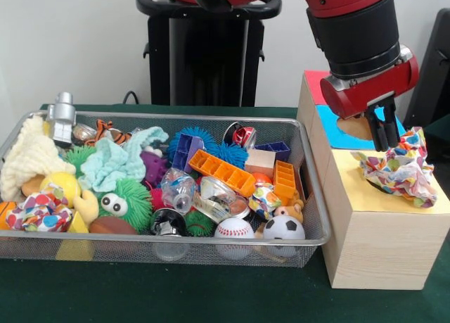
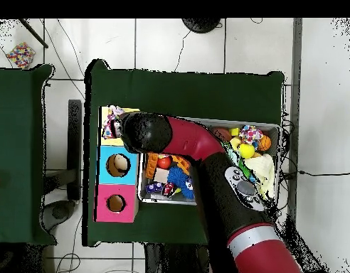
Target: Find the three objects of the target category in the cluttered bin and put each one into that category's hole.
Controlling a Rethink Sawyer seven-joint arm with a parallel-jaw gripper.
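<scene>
One wire bin point(image 1: 309, 240), one wooden box point(image 1: 380, 245) with three holes, several patterned cloths point(image 1: 401, 169), one baseball point(image 1: 233, 229), one soccer ball point(image 1: 283, 228), two orange trays point(image 1: 222, 172), one silver robot toy point(image 1: 62, 116).

The gripper point(image 1: 385, 129) hangs over the wooden box point(image 1: 383, 238), with the crumpled cloth point(image 1: 399, 169) directly below its tips, sitting in the box's nearest hole. Behind the gripper lies another hole point(image 1: 355, 128) in the box top. In the front view the wire bin point(image 1: 162, 249) stands to the gripper's left, beside the box, with a soccer ball point(image 1: 283, 228) and baseball point(image 1: 233, 229) in its near corner.
</scene>
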